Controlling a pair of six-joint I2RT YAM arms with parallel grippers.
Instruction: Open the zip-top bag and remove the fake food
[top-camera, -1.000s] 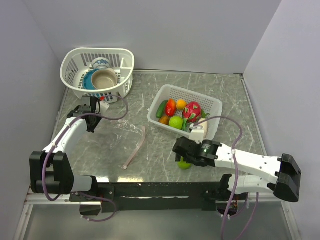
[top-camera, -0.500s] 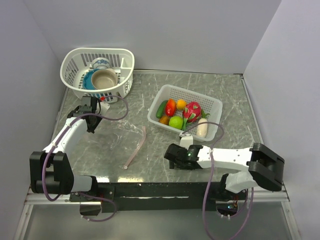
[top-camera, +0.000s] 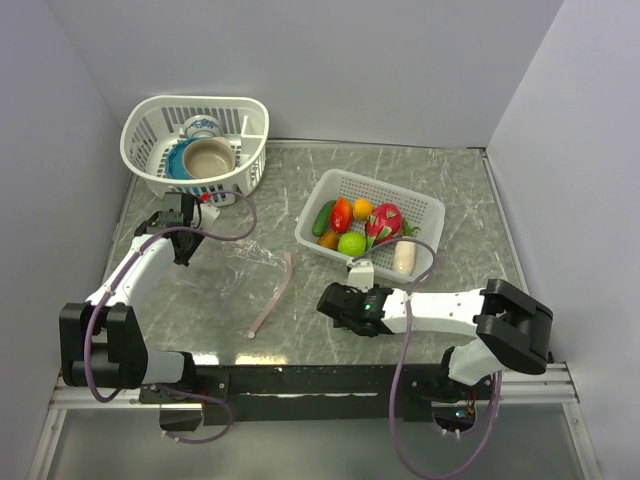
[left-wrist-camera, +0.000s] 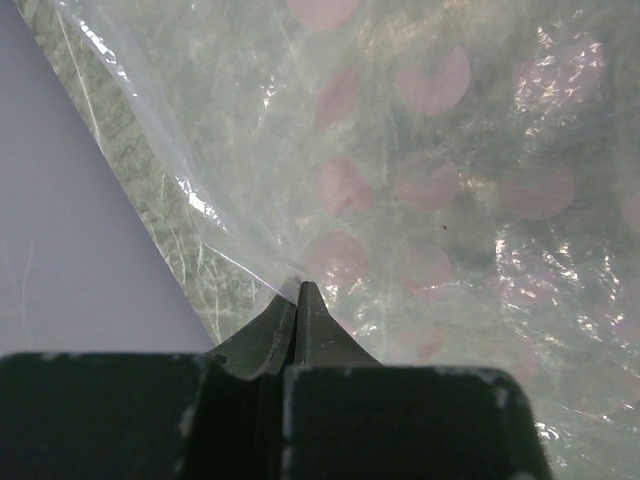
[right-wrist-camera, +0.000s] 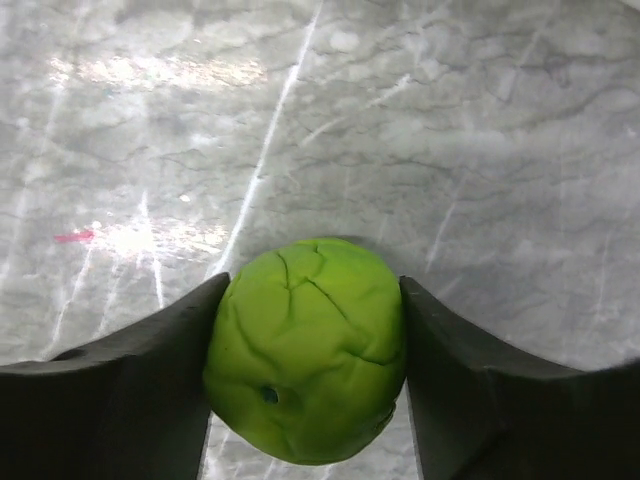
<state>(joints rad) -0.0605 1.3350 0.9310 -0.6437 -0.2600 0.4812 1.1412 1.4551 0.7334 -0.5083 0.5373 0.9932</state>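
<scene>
The clear zip-top bag (top-camera: 250, 260) lies flat on the table at the left, its pale pink zipper strip (top-camera: 274, 290) towards the middle. My left gripper (top-camera: 185, 240) is shut on the bag's edge, and the left wrist view shows its tips (left-wrist-camera: 297, 288) pinching the pink-dotted plastic (left-wrist-camera: 430, 180). My right gripper (top-camera: 332, 304) is shut on a green round fake fruit (right-wrist-camera: 305, 345) just above the table; from above the fruit is hidden under the gripper. More fake food lies in the rectangular basket (top-camera: 425, 212): dragon fruit (top-camera: 385, 222), green round (top-camera: 351, 243), white oblong (top-camera: 404, 257), cucumber (top-camera: 323, 217).
A round white mesh basket (top-camera: 150, 175) with bowls and a cup stands at the back left. The rectangular basket sits right of centre, just behind my right gripper. Walls close in on the left, back and right.
My right arm has moved down and slightly left in front of the rectangular basket, and its gripper has closed on the green fruit. The left arm and the bag have not moved.
</scene>
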